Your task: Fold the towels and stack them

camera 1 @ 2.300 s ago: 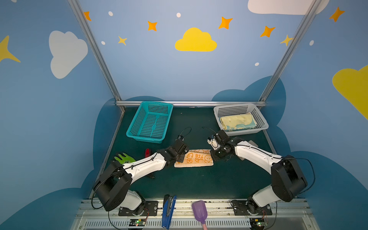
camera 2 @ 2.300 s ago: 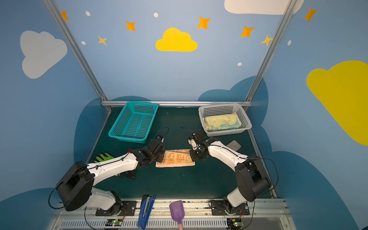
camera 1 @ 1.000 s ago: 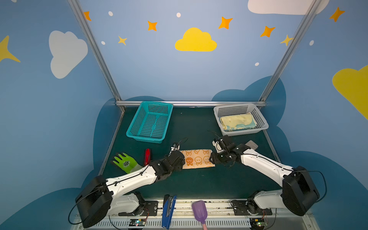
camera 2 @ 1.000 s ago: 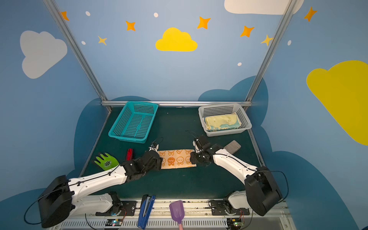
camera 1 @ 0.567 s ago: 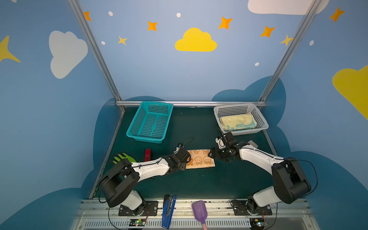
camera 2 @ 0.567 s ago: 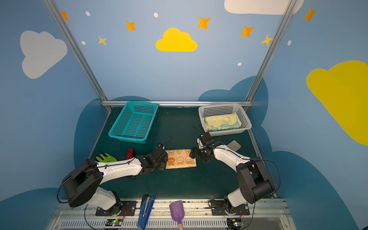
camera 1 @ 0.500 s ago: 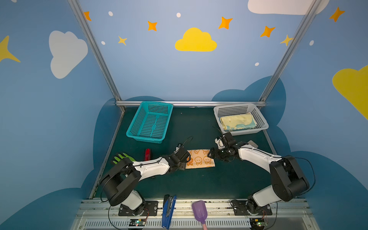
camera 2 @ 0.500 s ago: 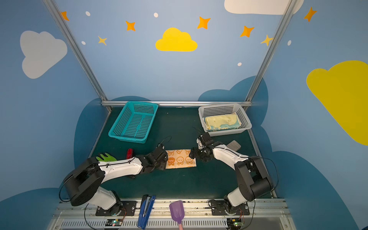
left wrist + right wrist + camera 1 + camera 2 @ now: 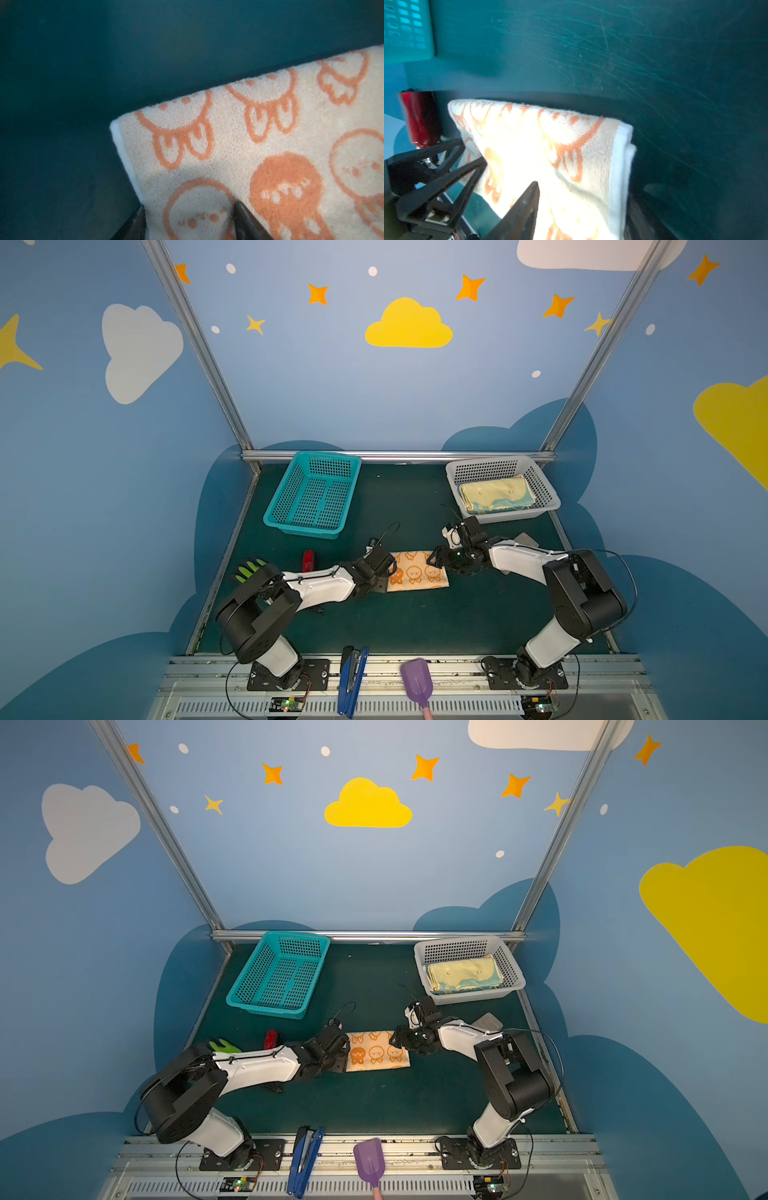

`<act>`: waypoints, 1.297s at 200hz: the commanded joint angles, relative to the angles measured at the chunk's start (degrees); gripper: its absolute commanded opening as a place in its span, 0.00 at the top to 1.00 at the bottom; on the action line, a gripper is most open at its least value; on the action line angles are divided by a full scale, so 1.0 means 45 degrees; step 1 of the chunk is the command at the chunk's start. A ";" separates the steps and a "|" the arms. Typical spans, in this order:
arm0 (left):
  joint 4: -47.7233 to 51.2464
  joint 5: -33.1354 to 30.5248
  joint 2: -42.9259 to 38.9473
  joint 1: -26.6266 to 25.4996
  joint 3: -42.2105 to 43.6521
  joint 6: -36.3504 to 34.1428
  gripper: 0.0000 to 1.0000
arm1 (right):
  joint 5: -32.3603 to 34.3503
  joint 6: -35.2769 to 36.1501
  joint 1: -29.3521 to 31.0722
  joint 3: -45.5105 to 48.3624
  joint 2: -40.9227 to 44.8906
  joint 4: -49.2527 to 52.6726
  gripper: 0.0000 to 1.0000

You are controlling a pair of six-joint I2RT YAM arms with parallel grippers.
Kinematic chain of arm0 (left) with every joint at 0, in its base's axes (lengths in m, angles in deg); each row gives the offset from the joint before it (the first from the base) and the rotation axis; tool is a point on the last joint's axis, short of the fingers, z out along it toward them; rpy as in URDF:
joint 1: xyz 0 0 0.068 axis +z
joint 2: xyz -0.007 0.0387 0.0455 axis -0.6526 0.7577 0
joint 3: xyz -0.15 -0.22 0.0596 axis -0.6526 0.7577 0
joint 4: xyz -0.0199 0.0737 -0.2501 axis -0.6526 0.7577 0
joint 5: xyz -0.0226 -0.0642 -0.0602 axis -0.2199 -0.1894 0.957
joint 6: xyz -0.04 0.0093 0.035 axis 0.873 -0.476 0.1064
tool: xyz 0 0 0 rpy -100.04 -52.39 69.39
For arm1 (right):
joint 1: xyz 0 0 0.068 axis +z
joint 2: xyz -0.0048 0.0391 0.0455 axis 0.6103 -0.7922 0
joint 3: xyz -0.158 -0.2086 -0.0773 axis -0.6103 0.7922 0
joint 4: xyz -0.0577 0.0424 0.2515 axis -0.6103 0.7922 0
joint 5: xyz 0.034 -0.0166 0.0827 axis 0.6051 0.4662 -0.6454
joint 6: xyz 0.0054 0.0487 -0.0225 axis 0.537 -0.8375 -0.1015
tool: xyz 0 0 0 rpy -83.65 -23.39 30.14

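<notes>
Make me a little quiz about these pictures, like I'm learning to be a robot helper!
1. True or false: the teal basket has a towel in it.
2. What lies in the white basket? A) a green glove B) a folded pale-yellow towel C) a purple scoop
3. The orange rabbit towel lies on the table. Which arm's fingers are at its end nearer the white basket?

Key: 1 false, the teal basket is empty. 2 B. 3 the right arm's fingers.
</notes>
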 commanded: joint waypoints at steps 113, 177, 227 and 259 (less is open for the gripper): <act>0.0084 0.0544 0.0334 0.0323 0.0312 0.0155 0.34 | 0.0014 0.0733 0.0821 -0.1305 -0.1746 0.0610 1.00; -0.0005 0.0528 -0.1309 0.0565 0.0360 -0.0184 0.00 | 0.3213 0.3033 0.0560 -0.5560 -0.1680 0.5047 1.00; -0.0070 0.0182 -0.2552 0.0815 0.0842 -0.0359 0.00 | 0.5066 0.4766 0.0022 -0.9102 -0.2724 0.7546 1.00; -0.0009 0.0097 -0.2909 0.0930 0.1057 -0.0446 0.00 | 0.5866 0.5800 -0.0553 -1.1342 -0.3745 0.8660 1.00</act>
